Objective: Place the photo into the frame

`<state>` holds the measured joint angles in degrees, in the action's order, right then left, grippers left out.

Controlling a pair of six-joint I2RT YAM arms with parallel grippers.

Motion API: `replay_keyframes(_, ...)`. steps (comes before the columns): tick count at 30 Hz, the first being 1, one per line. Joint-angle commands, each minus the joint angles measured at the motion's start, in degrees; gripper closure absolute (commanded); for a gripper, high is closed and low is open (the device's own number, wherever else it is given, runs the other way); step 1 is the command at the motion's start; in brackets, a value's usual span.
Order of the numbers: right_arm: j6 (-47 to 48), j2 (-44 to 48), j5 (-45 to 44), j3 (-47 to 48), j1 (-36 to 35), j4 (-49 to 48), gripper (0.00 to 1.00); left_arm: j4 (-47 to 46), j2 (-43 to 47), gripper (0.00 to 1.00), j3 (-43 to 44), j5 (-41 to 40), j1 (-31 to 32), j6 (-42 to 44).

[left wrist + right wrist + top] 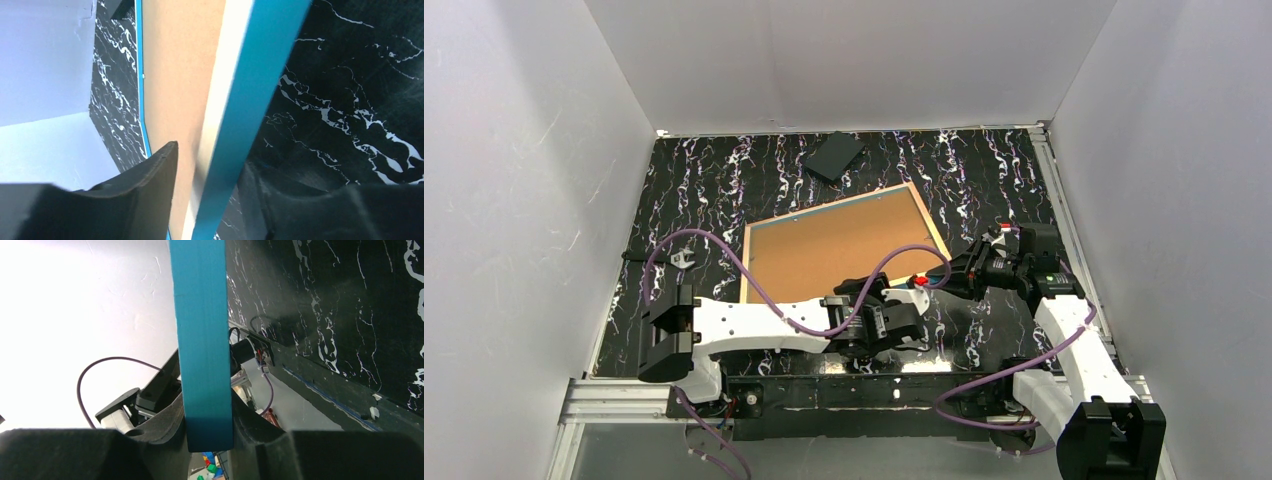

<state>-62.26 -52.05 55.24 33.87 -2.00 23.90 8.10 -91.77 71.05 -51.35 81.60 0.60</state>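
The frame (829, 206) sits askew at mid-table, tan rim up, with the brown backing board (834, 250) in it. My left gripper (902, 315) is at its near right corner. In the left wrist view the jaws (210, 165) are open astride the blue rim (250, 100), with a sliver of board showing beside the left finger (150, 190). My right gripper (959, 272) holds the right corner. In the right wrist view its fingers (207, 415) clamp the blue edge (200, 315). The photo is out of view.
A small black slab (834, 155) lies at the back of the black marbled mat (694, 190). White walls close in the left, back and right sides. A purple cable (754, 275) arches over the left arm.
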Motion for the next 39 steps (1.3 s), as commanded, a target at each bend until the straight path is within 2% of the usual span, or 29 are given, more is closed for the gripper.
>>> replay_keyframes(1, -0.43, 1.25, 1.88, 2.7, 0.06, -0.96, 0.99, 6.07, 0.24, 0.62, 0.2, -3.37, 0.13, -2.05)
replay_keyframes(3, 0.26, 1.02, 1.87, 2.98, 0.05, -0.96, 0.99, 6.73, -0.34, 0.79, 0.66, -2.1, 0.16, -1.48)
replay_keyframes(7, 4.08, 0.57, 1.43, 3.98, 0.06, 0.7, 0.97, 10.43, -2.0, 1.0, 3.54, -0.51, 0.18, -1.16)
replay_keyframes(9, 6.76, 0.88, -0.46, 5.35, 0.04, 3.39, 0.78, 12.25, -2.69, 1.0, 5.01, -0.87, 0.17, -1.33)
replay_keyframes(12, 9.82, 1.67, -3.91, 6.84, 0.01, 6.77, 0.4, 13.56, -3.05, 1.0, 6.69, -0.46, 0.12, -0.88)
replay_keyframes(13, 10.92, 1.9, -5.58, 7.43, 0.02, 8.26, 0.33, 14.46, -3.14, 1.0, 7.73, -0.21, 0.1, -0.84)
replay_keyframes(15, 13.85, 2.0, -8.97, 8.48, 0.04, 11.38, 0.25, 17.45, -3.33, 1.0, 10.53, 1.11, -0.03, -0.86)
replay_keyframes(19, 19.56, 1.85, -16.86, 11.67, 0.01, 17.6, 0.2, 23.68, -2.87, 1.0, 17.11, 6.14, -1.12, -1.63)
replay_keyframes(23, 20.96, 4.19, -22.43, 15.67, 0.24, 20.44, 0.13, 30.63, -2.38, 1.0, 24.2, 12.66, -3.85, -3.48)
replay_keyframes(26, 20.16, 6.34, -24.0, 20.22, 0.47, 20.67, 0.1, 35.17, -1.86, 1.0, 28.25, 18.37, -6.64, -4.15)
replay_keyframes(32, 21.22, 5.19, -24.93, 29.05, 0.46, 24.27, 0.09, 42.17, -0.1, 1.0, 35.4, 28.81, -13.88, -6.45)
replay_keyframes(39, 23.12, 4.52, -23.43, 29.96, 0.49, 25.66, 0.09, 45.75, 1.29, 1.0, 41.15, 40.11, -21.69, -9.96)
